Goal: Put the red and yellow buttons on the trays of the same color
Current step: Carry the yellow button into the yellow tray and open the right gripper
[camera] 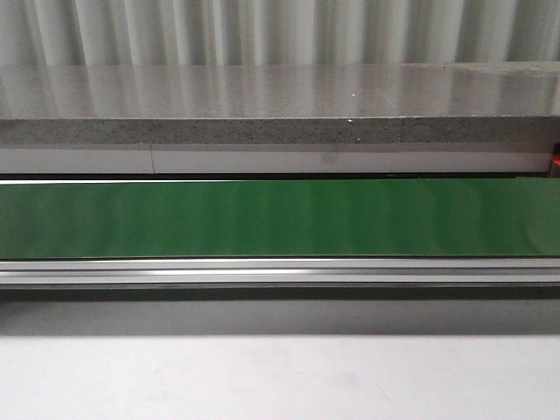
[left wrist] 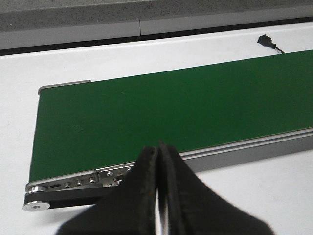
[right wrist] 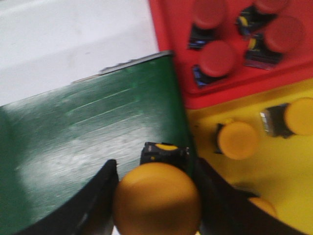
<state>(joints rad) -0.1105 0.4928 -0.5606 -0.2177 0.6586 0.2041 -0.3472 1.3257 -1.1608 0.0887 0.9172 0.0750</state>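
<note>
- The green conveyor belt (camera: pixel 280 219) ran across the table (camera: pixel 280 376) in front of me, with a grey stone ledge (camera: pixel 280 129) behind it; the front view showed neither of my arms.
- Beside the belt's end lay the red tray (right wrist: pixel 168 29) holding red buttons (right wrist: pixel 217 58) and, touching it, the yellow tray (right wrist: pixel 288 181) holding yellow buttons (right wrist: pixel 237 139).
- A black connector (left wrist: pixel 264 41) lay on the table beyond the belt.
- My right gripper (right wrist: pixel 156 196) clasped a yellow button (right wrist: pixel 156 198) between its fingers, over the belt's edge next to the yellow tray.
- My left gripper (left wrist: pixel 159 196) hung near the belt's roller end, fingers pressed together, holding nothing.
</note>
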